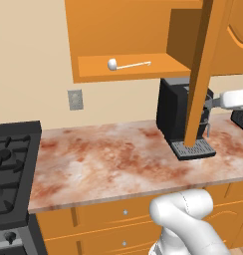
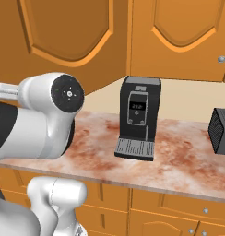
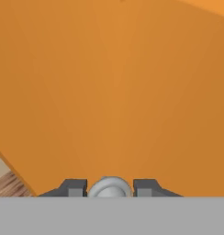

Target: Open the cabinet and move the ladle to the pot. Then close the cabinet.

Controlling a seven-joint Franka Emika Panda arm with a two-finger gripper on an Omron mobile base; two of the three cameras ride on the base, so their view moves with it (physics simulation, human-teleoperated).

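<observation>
Orange wood covers most of the hand view: that is the cabinet [image 3: 114, 82] door up close. At the bottom middle, the gripper [image 3: 110, 189] has its two dark tips pressed close on each side of the small round silver knob [image 3: 110, 187], so it seems to be holding it. In the left base view the door stands swung out at the upper right, and the ladle [image 1: 124, 64] lies on the shelf at the upper middle. To do this well, keep the hold snug and pull in a curve with the door, not straight, until the way to the ladle is clear.
</observation>
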